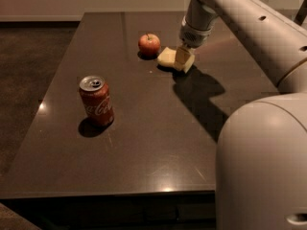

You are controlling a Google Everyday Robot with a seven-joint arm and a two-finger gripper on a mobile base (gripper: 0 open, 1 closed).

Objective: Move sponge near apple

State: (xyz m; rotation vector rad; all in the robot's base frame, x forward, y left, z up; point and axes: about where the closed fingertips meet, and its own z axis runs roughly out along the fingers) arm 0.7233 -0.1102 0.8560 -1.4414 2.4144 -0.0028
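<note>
The pale yellow sponge (168, 57) lies on the dark table (144, 143), just right of the small red apple (149, 44), with a narrow gap between them. My gripper (183, 57) comes down from the upper right and is opening at the sponge's right part, its yellowish fingers (182, 54) close to it. The arm's shadow falls on the table to the right of the sponge.
A red Coca-Cola can (97, 101) stands upright at the table's left middle. My arm and its large pale body (261, 162) fill the right side of the view. The table's front edge is near the bottom; floor lies to the left.
</note>
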